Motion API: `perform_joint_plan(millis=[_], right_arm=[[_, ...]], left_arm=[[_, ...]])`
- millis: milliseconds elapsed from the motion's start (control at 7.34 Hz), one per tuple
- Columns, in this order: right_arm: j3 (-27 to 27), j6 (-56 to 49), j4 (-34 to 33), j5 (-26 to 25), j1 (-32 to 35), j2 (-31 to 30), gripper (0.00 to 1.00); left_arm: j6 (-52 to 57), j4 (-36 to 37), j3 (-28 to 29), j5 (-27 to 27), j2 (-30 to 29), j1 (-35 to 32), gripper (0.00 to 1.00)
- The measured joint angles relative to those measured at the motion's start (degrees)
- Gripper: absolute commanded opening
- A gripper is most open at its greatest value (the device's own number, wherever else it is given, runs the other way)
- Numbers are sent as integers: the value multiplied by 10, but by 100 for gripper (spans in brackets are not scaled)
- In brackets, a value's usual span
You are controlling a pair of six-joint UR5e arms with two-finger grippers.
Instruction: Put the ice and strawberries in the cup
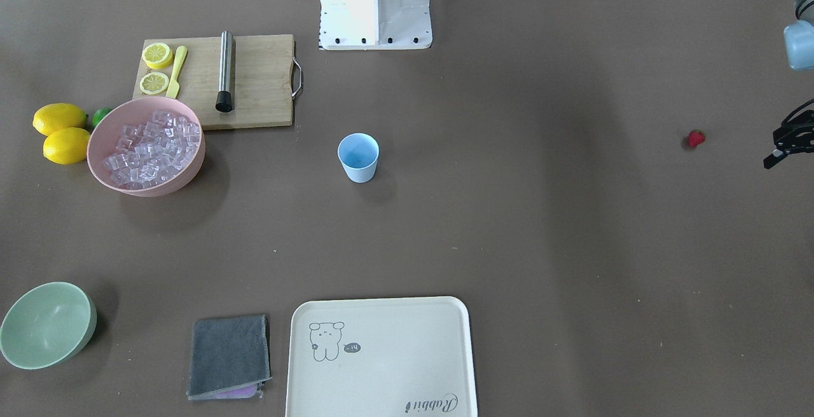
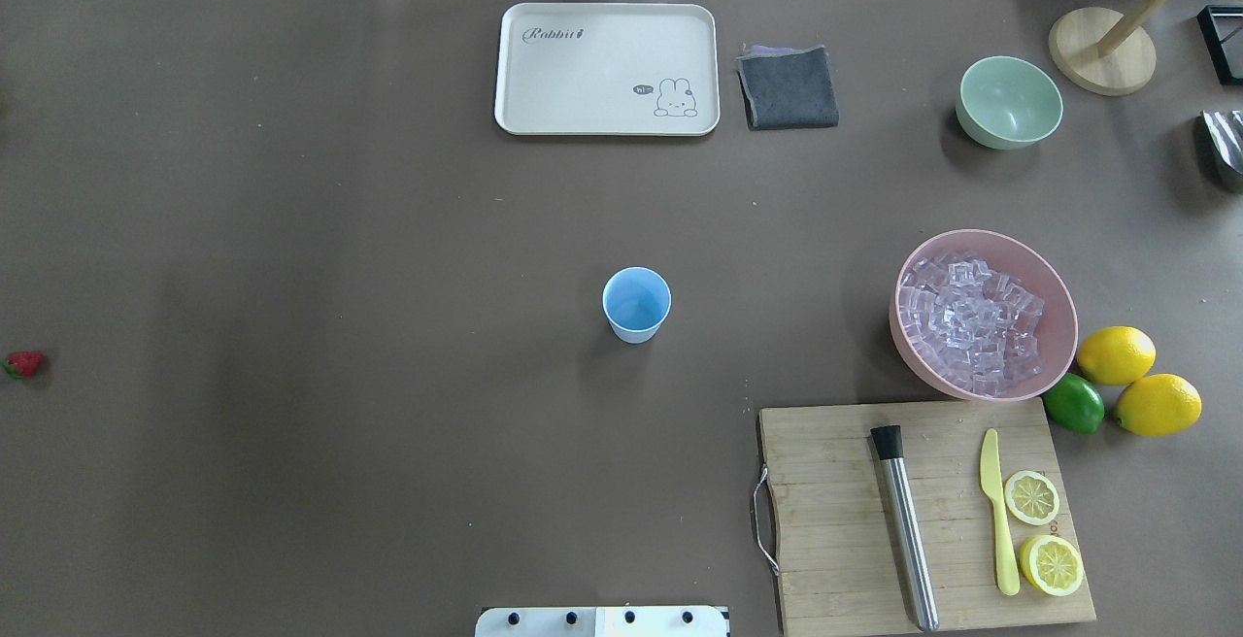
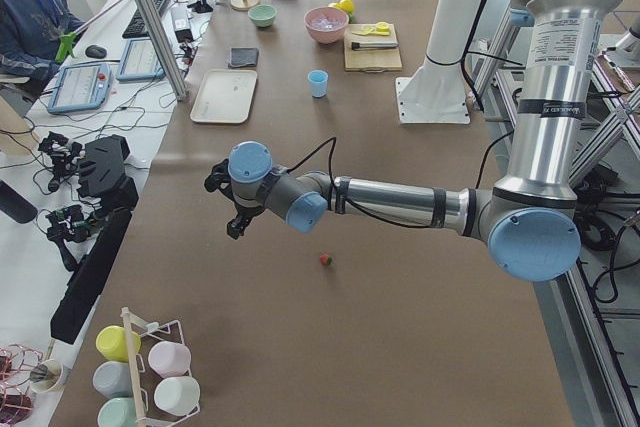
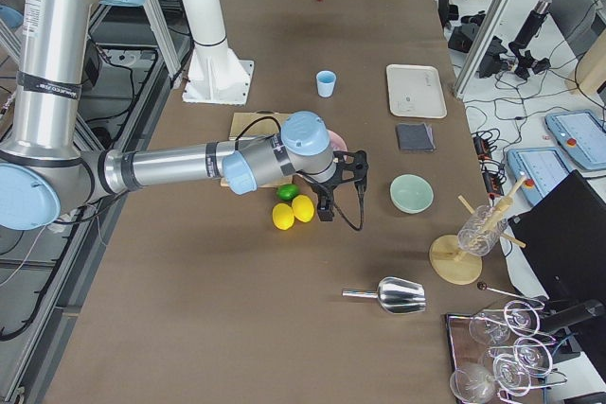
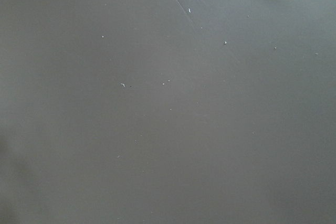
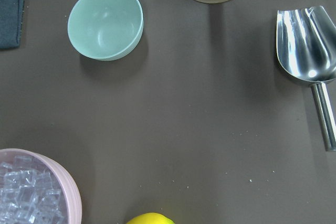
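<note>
Nothing is in the cup (image 2: 636, 304) yet: the ice (image 2: 971, 326) fills the pink bowl (image 2: 1054, 278) to its right, the strawberry (image 2: 24, 363) lies far left by the left gripper (image 1: 785, 143) (open, like the right gripper).

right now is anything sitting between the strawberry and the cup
Nothing visible does. The strawberry lies alone at the far left of the overhead view, the cup stands upright in the middle, and only bare brown table runs between them.
</note>
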Motion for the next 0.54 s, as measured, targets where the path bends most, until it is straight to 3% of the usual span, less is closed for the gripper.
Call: perform_joint_plan(millis=[545], right_arm=[[6, 207, -2, -128, -184, 92, 99]], left_arm=[[-20, -2, -7, -2, 9, 0, 98]])
